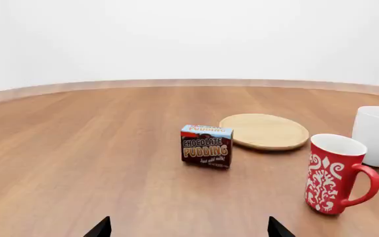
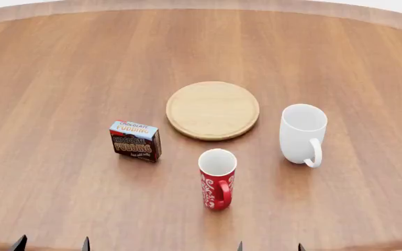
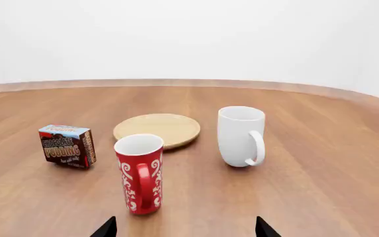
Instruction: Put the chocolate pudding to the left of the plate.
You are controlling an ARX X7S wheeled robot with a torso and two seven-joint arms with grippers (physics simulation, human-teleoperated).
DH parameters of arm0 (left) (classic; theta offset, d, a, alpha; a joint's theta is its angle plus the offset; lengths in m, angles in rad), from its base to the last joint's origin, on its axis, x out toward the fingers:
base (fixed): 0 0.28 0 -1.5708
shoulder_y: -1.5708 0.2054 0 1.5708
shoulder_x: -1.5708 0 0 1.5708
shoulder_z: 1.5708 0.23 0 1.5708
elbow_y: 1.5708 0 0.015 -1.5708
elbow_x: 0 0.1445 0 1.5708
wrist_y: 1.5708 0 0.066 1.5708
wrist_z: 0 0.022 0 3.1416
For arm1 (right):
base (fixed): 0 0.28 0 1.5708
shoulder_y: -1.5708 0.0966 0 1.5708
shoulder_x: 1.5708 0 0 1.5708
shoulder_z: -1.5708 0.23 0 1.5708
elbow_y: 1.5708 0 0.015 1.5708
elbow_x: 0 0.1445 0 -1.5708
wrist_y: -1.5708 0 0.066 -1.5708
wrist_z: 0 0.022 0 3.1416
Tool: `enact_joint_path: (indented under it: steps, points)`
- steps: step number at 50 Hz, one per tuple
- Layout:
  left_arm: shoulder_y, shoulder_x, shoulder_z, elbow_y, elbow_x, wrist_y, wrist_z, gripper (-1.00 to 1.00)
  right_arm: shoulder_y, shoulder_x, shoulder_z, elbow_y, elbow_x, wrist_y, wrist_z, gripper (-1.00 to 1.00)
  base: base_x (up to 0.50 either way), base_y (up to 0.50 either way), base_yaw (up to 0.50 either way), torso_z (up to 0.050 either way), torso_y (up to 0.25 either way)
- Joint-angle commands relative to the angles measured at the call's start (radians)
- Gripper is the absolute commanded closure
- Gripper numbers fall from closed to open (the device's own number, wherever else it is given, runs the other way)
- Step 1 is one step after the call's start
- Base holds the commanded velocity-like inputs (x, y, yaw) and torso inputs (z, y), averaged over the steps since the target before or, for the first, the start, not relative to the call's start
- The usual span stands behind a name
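Note:
The chocolate pudding (image 2: 136,140) is a small brown carton with a light blue top. It stands on the wooden table (image 2: 61,68), left of and a little nearer than the plate (image 2: 213,110), a pale round wooden disc. Both also show in the left wrist view, pudding (image 1: 207,145) and plate (image 1: 264,131), and in the right wrist view, pudding (image 3: 67,145) and plate (image 3: 157,129). My left gripper (image 2: 52,244) is open and empty at the near table edge, well short of the pudding. My right gripper (image 2: 269,247) is open and empty, near the table edge.
A red patterned mug (image 2: 217,179) stands in front of the plate, close ahead of my right gripper (image 3: 184,228). A white mug (image 2: 303,134) stands to the plate's right. The table's curved far edge (image 1: 189,84) meets a plain white wall.

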Motion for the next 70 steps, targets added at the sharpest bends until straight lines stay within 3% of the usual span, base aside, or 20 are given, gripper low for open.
enact_joint_path:
  steps: [1, 4, 22, 70]
  points:
    - [0.0, -0.01, 0.011, 0.0, -0.01, 0.0, -0.011, -1.0, 0.0, 0.009, -0.013, 0.0, 0.009, 0.0, 0.013, -1.0, 0.0, 0.0, 0.0, 0.0, 0.0]
    - [-0.005, -0.014, 0.028, -0.041, 0.138, 0.084, -0.181, -1.0, -0.009, 0.02, -0.03, -0.03, 0.017, 0.016, 0.036, -1.0, 0.0, 0.0, 0.0, 0.0, 0.0]
    - [-0.011, -0.056, 0.08, -0.033, 0.051, 0.054, -0.198, -1.0, -0.006, 0.055, -0.097, -0.004, 0.025, -0.002, 0.093, -1.0, 0.0, 0.06, 0.0, 0.0, 0.0]
    - [-0.016, -0.107, 0.15, -0.031, 0.0, 0.045, -0.268, -1.0, 0.006, 0.117, -0.168, 0.004, 0.094, -0.009, 0.123, -1.0, 0.0, 0.32, 0.0, 0.0, 0.0]
